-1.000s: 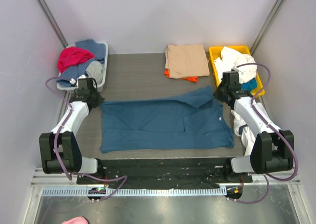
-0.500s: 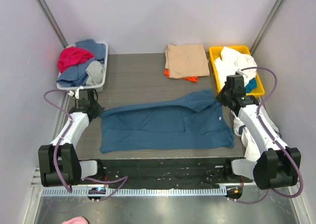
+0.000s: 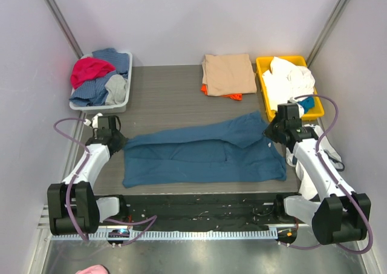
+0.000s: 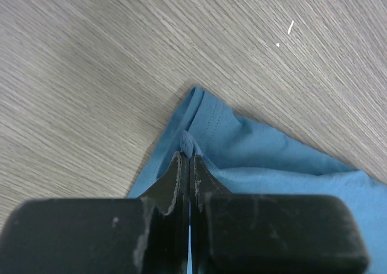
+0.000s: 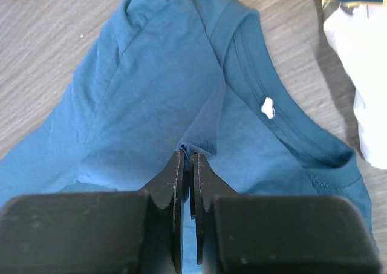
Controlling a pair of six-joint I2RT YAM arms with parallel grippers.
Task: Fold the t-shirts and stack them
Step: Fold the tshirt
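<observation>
The blue shirt [image 3: 205,156] lies spread wide across the near half of the table [image 3: 163,92], a soft, matte knit with shallow creases. Its far edge is gathered into a long slanted fold that runs from the left corner up to the right.

The left claw [image 3: 116,139] is at the shirt's far-left corner. In the left wrist view its two flat black fingers [image 4: 172,183] are pressed together on a small pinch of the stitched hem. The corner comes to a point on the grey, wood-grained tabletop.

The right claw [image 3: 271,129] is at the shirt's far-right end, near the neck. In the right wrist view its fingers [image 5: 205,180] are clamped on a raised ridge of the blue cloth. The ribbed collar [image 5: 284,129] curves just beside that ridge, and a small white tag [image 5: 268,107] lies against it.

At the far edge of the table sits a tan shirt [image 3: 228,73], folded into a neat rectangle. It rests on an orange shirt [image 3: 234,96], of which only a thin strip shows along the near side.

To the right, a yellow plastic bin [image 3: 289,58] holds crumpled white cloth [image 3: 287,77]. At the far left, a pale bin [image 3: 97,106] is heaped with a rumpled red garment [image 3: 89,70] and blue and grey ones.
</observation>
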